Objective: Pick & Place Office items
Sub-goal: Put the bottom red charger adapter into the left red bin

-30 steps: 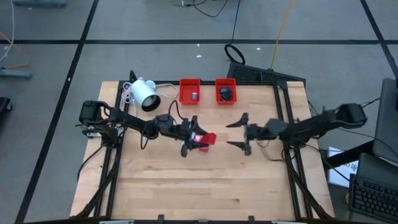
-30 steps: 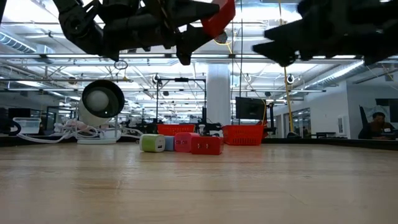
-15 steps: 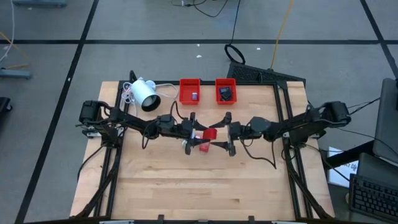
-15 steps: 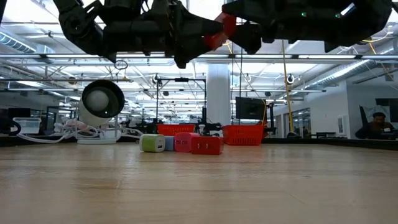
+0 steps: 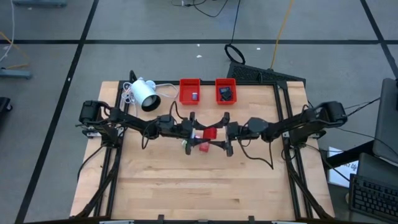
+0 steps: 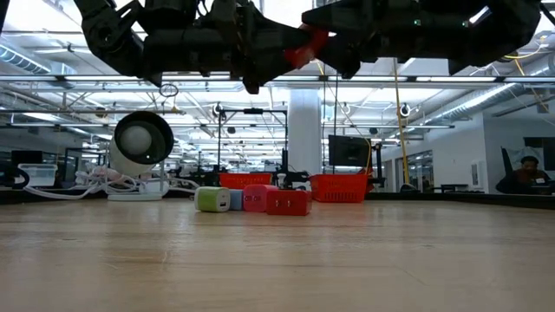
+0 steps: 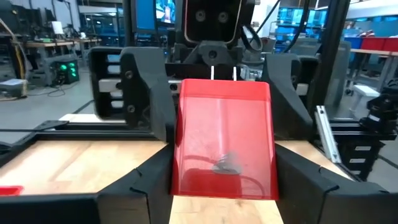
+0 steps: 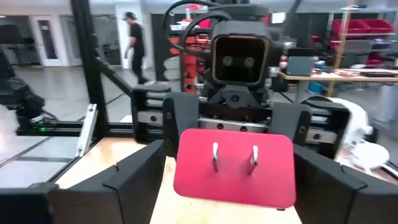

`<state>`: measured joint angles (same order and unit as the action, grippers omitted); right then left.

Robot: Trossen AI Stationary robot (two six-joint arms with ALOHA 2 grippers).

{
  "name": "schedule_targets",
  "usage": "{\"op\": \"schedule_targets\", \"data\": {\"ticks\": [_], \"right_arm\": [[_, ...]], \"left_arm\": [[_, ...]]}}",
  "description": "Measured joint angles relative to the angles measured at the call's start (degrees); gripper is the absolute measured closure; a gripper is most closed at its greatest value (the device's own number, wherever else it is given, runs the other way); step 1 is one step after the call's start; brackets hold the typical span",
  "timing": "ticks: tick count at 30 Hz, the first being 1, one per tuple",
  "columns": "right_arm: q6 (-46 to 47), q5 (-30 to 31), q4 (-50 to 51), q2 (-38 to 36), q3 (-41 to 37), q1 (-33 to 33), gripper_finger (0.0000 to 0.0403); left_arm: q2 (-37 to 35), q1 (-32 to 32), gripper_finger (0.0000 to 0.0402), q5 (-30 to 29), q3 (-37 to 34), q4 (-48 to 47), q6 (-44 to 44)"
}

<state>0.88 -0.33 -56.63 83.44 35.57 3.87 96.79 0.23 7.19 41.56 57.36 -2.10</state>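
A red block [image 7: 224,143] with two metal prongs [image 8: 233,158] hangs in the air over the middle of the table, with my left gripper [image 5: 200,133] shut on it. My right gripper [image 5: 219,133] faces it from the table's right. It is open, with a finger on either side of the block's pronged end. Below on the table lie a green-and-white block [image 6: 212,200], a pink block [image 6: 254,198] and another red block [image 6: 289,203], resting on their flat sides. My left gripper pinches the red block by its two side faces [image 7: 181,180] between its two fingers, at the end away from the prongs. The fingers lie level and come from the table's left. The block is lifted clear, its prongs pointing toward the table's right. My right gripper flanks the pronged end; whether it touches the block I cannot tell.
Two red trays [image 5: 189,91] [image 5: 226,91] stand at the far edge, each with small items inside. A white lamp-like device [image 5: 144,93] with a cable lies at the far left. The near half of the wooden table [image 5: 199,186] holds nothing.
My right gripper has moved toward the table's left, up to the red block, and now stands around its pronged end. My left gripper has stayed in place and turned a little, so the block sits more level.
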Motion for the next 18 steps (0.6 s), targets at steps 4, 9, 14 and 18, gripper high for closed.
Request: {"op": "schedule_targets", "data": {"ticks": [4,9,14,18], "right_arm": [[-0.08,5.80,4.69,-2.51,0.04,0.50,0.0124],[0.14,6.33,4.13,-3.33,0.04,0.77,0.0137],[0.13,6.31,4.17,-3.28,0.04,0.77,0.0160],[-0.07,6.34,4.17,-3.32,0.04,0.77,0.0193]], "left_arm": [[0.00,-0.29,0.0183,-3.24,0.00,0.24,1.76],[-0.04,-0.31,0.0189,-4.27,0.00,1.48,2.10],[-0.05,-0.35,0.0182,-4.29,0.00,2.07,2.02],[-0.07,-0.37,0.0187,-4.25,0.00,2.15,1.84]]}}
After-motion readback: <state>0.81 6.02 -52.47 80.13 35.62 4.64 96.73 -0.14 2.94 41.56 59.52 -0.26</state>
